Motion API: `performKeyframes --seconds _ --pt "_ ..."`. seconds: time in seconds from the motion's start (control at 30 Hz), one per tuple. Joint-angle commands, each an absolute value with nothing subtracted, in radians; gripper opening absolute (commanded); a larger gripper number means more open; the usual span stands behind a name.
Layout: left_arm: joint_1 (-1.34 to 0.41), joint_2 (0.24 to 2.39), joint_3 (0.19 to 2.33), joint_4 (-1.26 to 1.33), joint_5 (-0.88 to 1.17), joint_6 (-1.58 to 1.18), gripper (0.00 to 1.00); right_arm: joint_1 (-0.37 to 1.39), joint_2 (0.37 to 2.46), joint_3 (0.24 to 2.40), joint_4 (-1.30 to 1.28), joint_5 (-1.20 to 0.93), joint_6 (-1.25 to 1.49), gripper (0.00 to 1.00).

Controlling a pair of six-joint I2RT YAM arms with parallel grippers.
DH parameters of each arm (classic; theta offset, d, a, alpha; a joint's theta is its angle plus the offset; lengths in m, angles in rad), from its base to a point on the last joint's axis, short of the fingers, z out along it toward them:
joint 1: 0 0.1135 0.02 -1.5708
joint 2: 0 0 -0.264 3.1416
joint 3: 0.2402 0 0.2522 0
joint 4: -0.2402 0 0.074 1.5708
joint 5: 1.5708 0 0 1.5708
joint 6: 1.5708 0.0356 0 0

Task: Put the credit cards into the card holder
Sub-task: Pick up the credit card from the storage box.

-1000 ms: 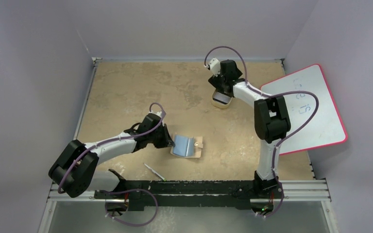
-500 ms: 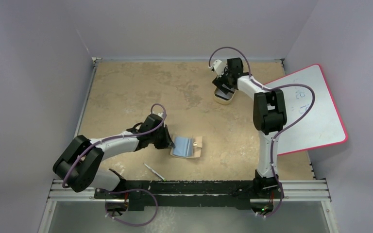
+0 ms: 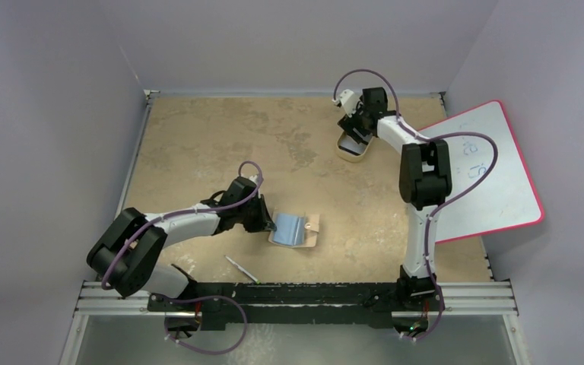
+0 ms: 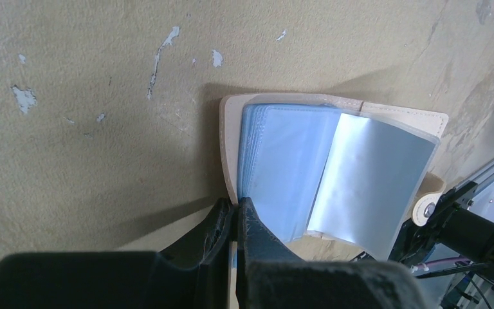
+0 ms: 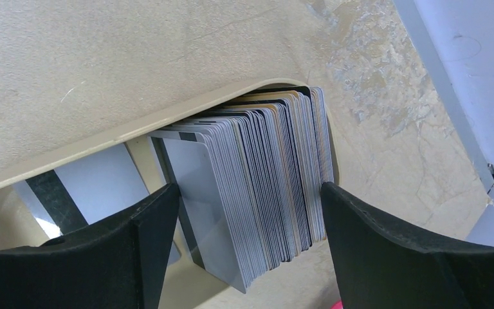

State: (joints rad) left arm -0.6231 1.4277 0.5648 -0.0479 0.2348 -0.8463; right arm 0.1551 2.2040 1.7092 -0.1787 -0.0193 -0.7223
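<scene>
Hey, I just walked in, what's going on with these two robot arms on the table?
The left claw is shut on one edge of the open card holder, which lies on the table with its blue-grey sleeves showing. At the far side, the right claw is open and straddles a stack of cards standing on edge in a beige tray. Another card lies flat beside the stack. Neither claw holds a card.
</scene>
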Motion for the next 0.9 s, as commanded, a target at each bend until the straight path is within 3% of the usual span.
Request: performKeyframes --seconds 0.0,0.17,0.33,0.6,0.87 --pt "-0.621 1.428 0.582 -0.026 0.235 -0.851 0.0 0.149 2.18 1.65 -0.157 0.021 -0.67 0.79" --pt "-0.621 1.414 0.571 -0.026 0.237 -0.853 0.0 0.149 2.143 1.607 -0.06 0.123 -0.669 0.58" --pt "-0.621 1.412 0.568 -0.02 0.241 -0.857 0.0 0.149 2.115 1.601 -0.049 0.127 -0.654 0.56" --pt "-0.621 1.42 0.562 -0.006 0.243 -0.863 0.0 0.149 2.116 1.612 -0.051 0.18 -0.653 0.64" --pt "-0.621 1.425 0.563 -0.001 0.245 -0.865 0.0 0.149 2.105 1.616 -0.054 0.182 -0.649 0.38"
